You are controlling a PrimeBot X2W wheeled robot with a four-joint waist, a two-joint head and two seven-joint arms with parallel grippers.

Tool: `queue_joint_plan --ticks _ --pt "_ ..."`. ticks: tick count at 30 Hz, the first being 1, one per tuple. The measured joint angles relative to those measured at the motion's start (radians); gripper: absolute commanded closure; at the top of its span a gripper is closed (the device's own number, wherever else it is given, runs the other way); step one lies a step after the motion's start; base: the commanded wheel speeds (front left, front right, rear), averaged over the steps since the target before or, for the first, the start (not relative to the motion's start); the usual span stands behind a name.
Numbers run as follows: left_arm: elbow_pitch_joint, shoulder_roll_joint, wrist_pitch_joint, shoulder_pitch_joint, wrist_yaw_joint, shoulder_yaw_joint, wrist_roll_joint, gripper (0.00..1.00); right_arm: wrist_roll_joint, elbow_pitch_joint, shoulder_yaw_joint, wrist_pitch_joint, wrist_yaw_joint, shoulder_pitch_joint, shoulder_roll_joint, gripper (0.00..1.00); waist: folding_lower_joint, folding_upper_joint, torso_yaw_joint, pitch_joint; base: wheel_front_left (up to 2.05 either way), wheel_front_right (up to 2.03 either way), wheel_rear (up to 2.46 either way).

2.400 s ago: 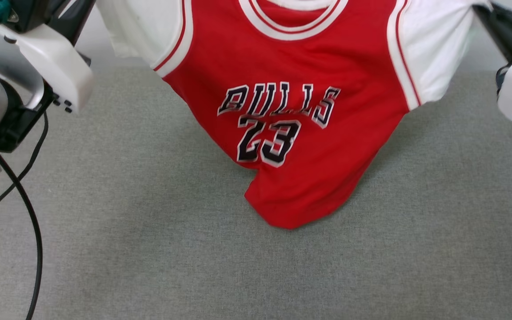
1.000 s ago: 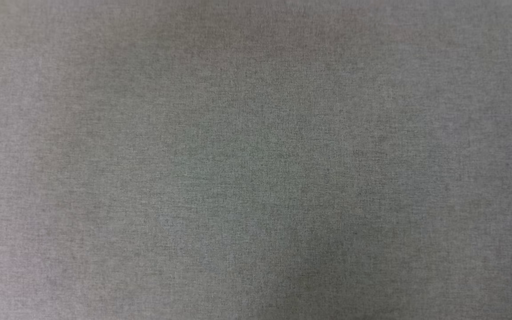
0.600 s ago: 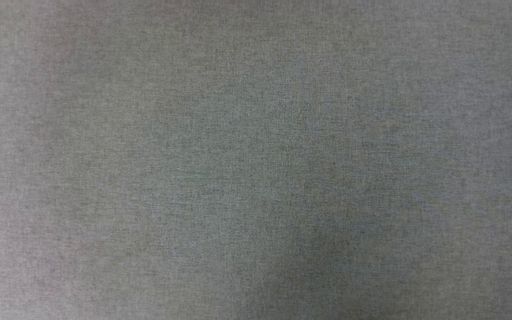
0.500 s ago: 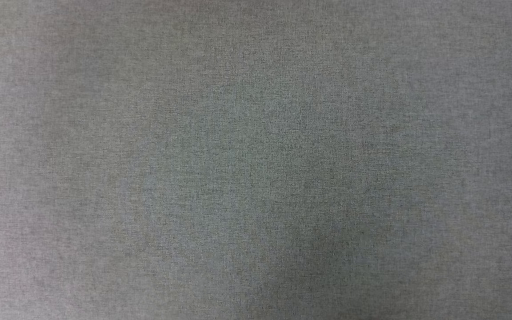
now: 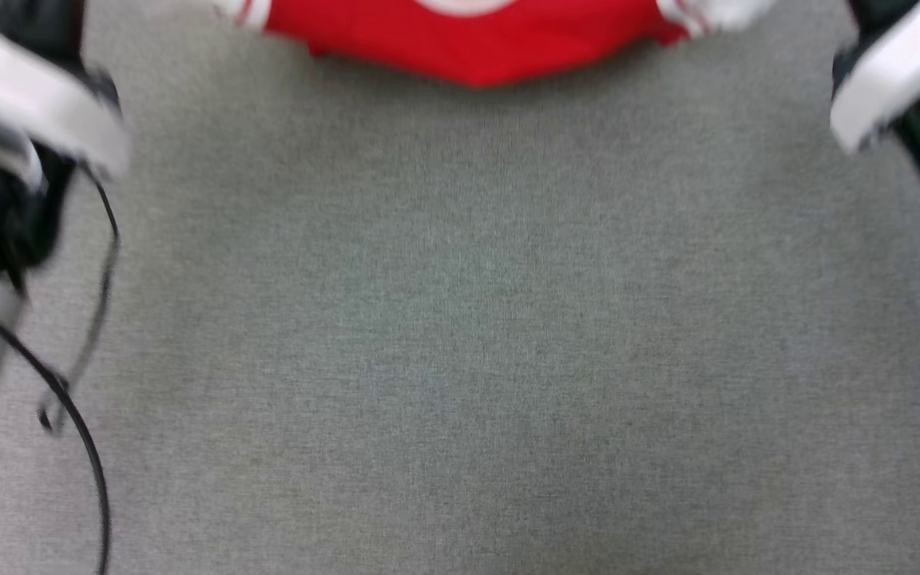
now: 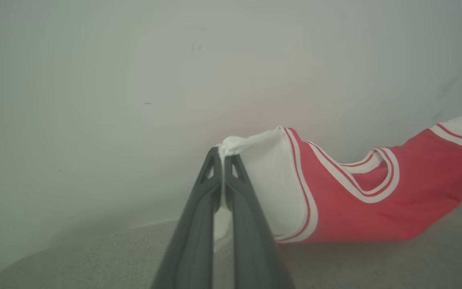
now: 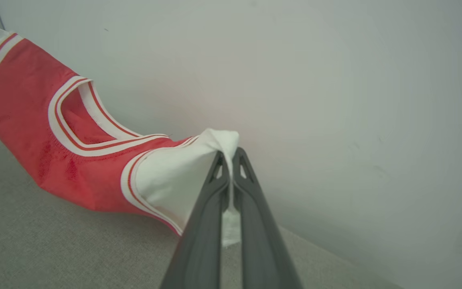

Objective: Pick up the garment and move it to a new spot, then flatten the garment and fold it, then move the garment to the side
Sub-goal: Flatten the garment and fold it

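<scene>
The garment (image 5: 468, 44) is a red jersey with white sleeves; in the blurred head view only its red chest, part of the white collar and bits of both sleeves show, at the top edge above the grey surface. It hangs stretched between my two grippers. My left gripper (image 6: 223, 154) is shut on the tip of one white sleeve (image 6: 267, 180), and the red body with its striped collar (image 6: 375, 208) sags away to the right. My right gripper (image 7: 229, 154) is shut on the other white sleeve (image 7: 171, 180), the red body (image 7: 22, 116) trailing to the left.
A grey cloth-covered surface (image 5: 460, 319) spreads below the garment. My pale left arm (image 5: 29, 112) and right arm (image 5: 891, 80) flank the head view. A black cable (image 5: 85, 447) loops at the lower left. A plain pale wall (image 6: 134, 80) stands behind.
The head view has shifted: a moment ago it showed bare grey surface, and now both arms and the garment's red chest are back at its top. Both grips hold.
</scene>
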Motion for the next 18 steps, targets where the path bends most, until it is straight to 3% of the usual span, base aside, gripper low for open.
queue_joint_plan --ticks 9,18 --pt "-0.247 0.027 0.0 0.516 0.104 0.118 -0.036 1.0 0.058 -0.164 -0.008 0.025 0.0 0.372 -0.064 1.0 -0.0003 0.0 -0.002 -0.123 0.0 0.0 0.0" --pt "-0.29 -0.017 0.0 0.871 0.127 0.176 -0.073 1.0 0.042 -0.229 -0.097 0.047 0.0 0.72 -0.048 1.0 -0.0004 0.0 -0.012 -0.235 0.0 0.0 0.0"
